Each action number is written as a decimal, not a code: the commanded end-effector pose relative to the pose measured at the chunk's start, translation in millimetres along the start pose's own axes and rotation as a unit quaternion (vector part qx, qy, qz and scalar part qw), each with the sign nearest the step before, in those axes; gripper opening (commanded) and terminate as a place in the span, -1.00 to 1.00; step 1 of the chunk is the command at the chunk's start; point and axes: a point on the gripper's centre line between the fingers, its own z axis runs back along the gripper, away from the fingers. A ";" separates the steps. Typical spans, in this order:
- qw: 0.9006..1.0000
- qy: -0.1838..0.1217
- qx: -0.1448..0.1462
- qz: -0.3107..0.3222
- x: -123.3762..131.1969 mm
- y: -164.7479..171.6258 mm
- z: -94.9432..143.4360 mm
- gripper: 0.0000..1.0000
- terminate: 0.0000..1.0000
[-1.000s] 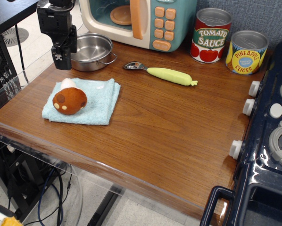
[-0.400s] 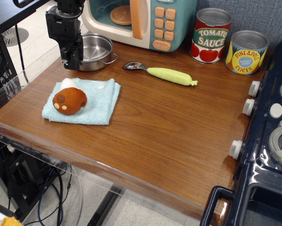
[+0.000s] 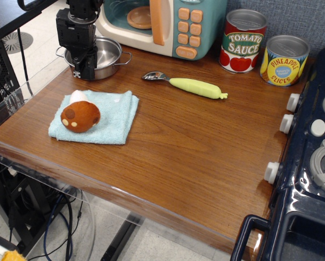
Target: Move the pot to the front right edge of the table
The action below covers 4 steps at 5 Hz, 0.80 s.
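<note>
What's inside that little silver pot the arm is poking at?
The pot looks empty: only bare shiny metal shows on its floor and far wall. The gripper hangs over its left rim and hides that part of the inside, so anything there cannot be seen.

The robot's matte black, boxy gripper (image 3: 82,69) was the only part of the arm in full view. Its body was a squarish block with flat faces and hard edges, and a few small pale specks on the front face looked like screw heads or markings, too small to tell apart. Below the block, the black fingers (image 3: 78,66) narrowed into a slimmer, blunt-ended section carrying a small light patch near the tip. Above, a darker rounded wrist section rose out of the top of the picture, and a thin black cable curved away at the upper left.
</note>
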 end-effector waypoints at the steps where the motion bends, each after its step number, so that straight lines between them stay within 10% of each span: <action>1: 0.998 0.006 -0.048 0.029 23.1 0.6 58.3 -1.00 -1.00; 4: 0.988 0.089 -0.115 -0.052 -18.7 58.6 136.2 -1.00 -1.00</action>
